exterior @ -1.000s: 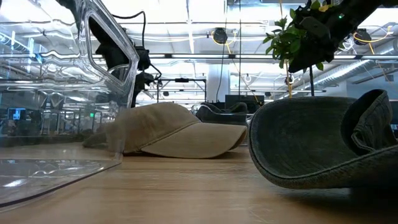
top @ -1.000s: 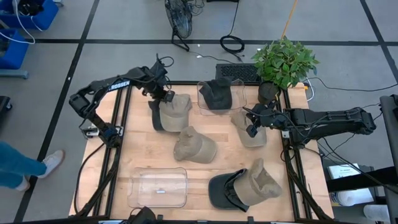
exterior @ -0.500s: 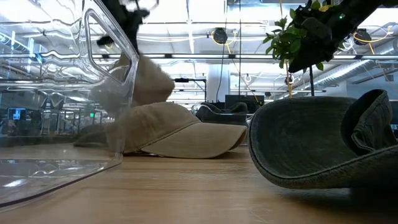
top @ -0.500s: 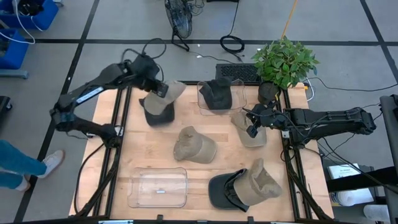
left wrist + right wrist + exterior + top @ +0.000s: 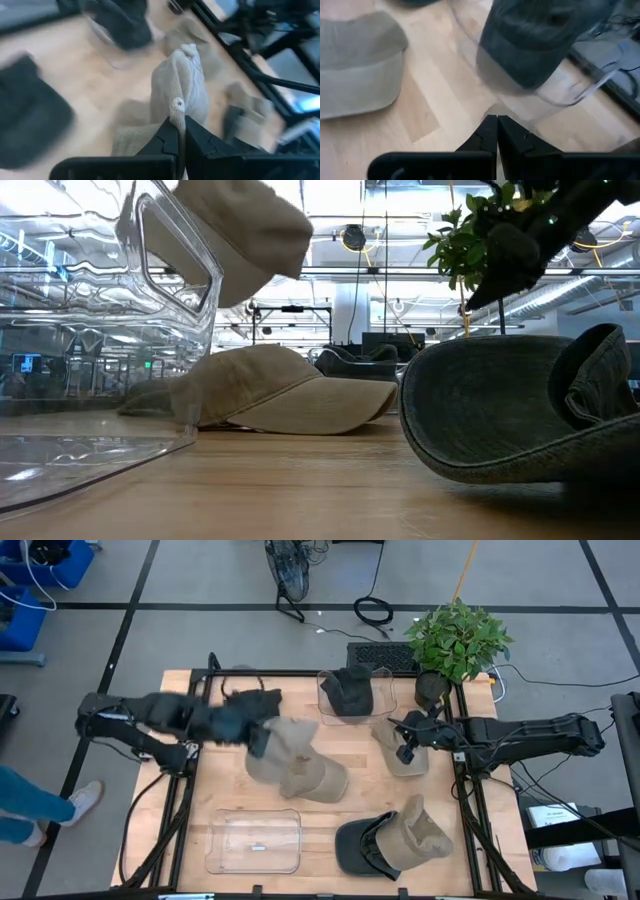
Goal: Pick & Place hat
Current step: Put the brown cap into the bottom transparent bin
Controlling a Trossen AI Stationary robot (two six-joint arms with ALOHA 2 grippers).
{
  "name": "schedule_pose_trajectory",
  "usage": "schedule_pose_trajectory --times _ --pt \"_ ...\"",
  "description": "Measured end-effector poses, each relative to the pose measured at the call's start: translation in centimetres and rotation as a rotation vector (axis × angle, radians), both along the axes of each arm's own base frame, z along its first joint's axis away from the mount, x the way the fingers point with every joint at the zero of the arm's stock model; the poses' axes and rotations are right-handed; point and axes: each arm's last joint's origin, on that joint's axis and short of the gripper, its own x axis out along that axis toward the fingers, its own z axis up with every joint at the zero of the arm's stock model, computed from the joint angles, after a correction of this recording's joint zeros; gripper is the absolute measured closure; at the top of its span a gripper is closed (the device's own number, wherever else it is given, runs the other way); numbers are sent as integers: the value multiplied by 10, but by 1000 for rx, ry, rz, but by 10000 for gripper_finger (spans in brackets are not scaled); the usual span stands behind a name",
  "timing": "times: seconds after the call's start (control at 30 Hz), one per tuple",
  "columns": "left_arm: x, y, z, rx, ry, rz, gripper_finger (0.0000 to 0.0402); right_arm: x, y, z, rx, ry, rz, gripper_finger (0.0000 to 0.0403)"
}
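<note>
My left gripper [image 5: 258, 735] is shut on a tan cap and carries it above the table's middle. In the low view this cap [image 5: 240, 230] hangs high above the table. A second tan cap [image 5: 318, 777] lies crown-up on the table just below it. My right gripper [image 5: 405, 747] is shut and hovers by a tan hat [image 5: 392, 748] at the table's right side; it touches nothing that I can see. In the right wrist view its fingertips [image 5: 496, 120] point at the edge of this hat. My left gripper [image 5: 177, 121] pinches the tan cap's crown between its two fingers, right beside the top button [image 5: 177, 103]. The arm reaches in from the table's left. The cap is lifted clear of the table, and its crown cloth bunches into a ridge ahead of the fingers.
A clear bin [image 5: 325, 710] at the far middle holds a dark hat [image 5: 350, 690]. An empty clear bin [image 5: 255, 840] sits at the near edge. A dark-and-tan hat [image 5: 395, 840] lies near right. A potted plant [image 5: 455, 640] stands at the far right corner.
My left gripper has lifted the tan cap off the table's far left part and swung it fast toward the near side and the middle. The cap now hangs clear above the central cap.
</note>
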Motion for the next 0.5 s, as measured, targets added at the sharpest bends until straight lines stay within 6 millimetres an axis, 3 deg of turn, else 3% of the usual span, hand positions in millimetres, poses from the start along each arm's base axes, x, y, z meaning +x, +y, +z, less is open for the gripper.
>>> schedule_pose_trajectory --times 0.23,0.5 --pt "12 -73 -7 -126 -112 -93 394 3 3 -18 80 -38 78 403" --pt "12 -122 -20 -210 -138 -108 394 5 4 -17 109 -83 83 403"
